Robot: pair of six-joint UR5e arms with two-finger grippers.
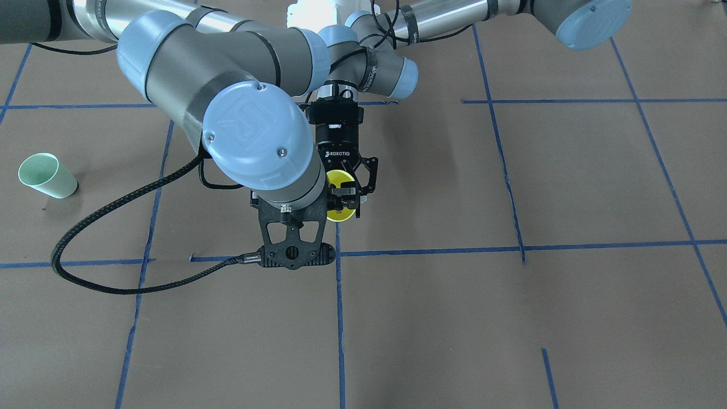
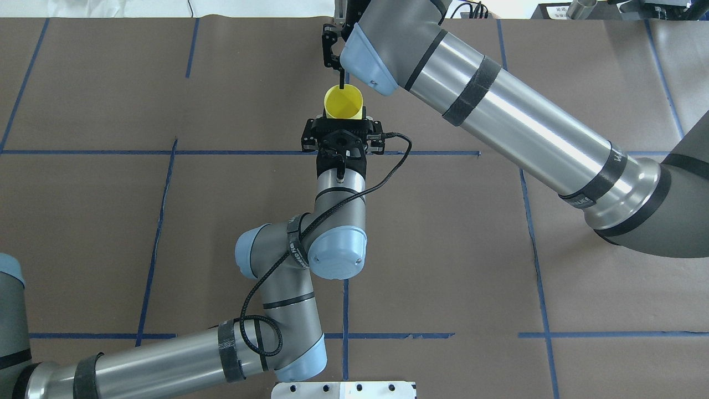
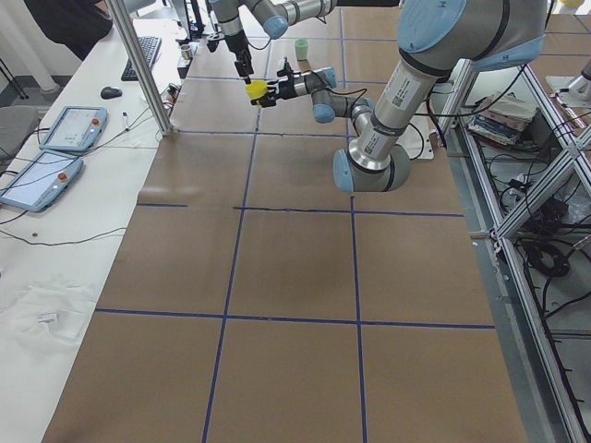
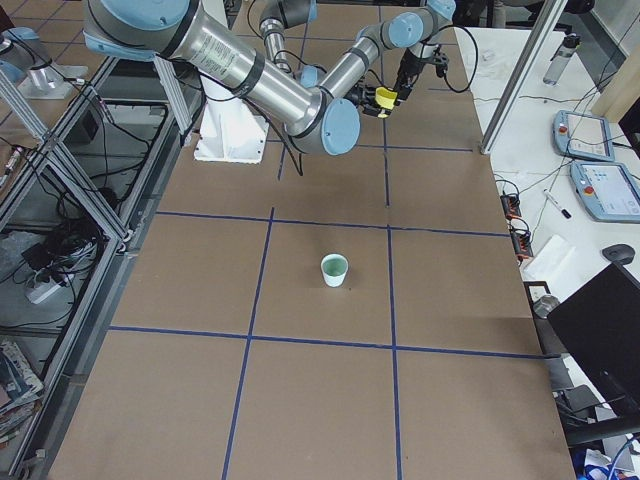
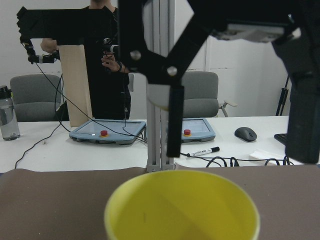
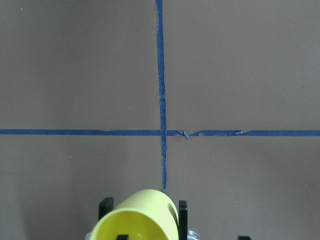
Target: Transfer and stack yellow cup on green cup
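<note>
Left claw (image 1: pixel 345 196) pinches the yellow cup (image 2: pixel 343 103) aloft, seemingly offering its rim to the right claw (image 2: pixel 335 72), spread wide and empty

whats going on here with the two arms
Looks like a handover. The left gripper holds the yellow cup by its sides, while the open right gripper hangs over it, one finger at the cup's far rim, not yet closed. The green cup stands alone off to the robot's right, nothing stacked on it.
</note>
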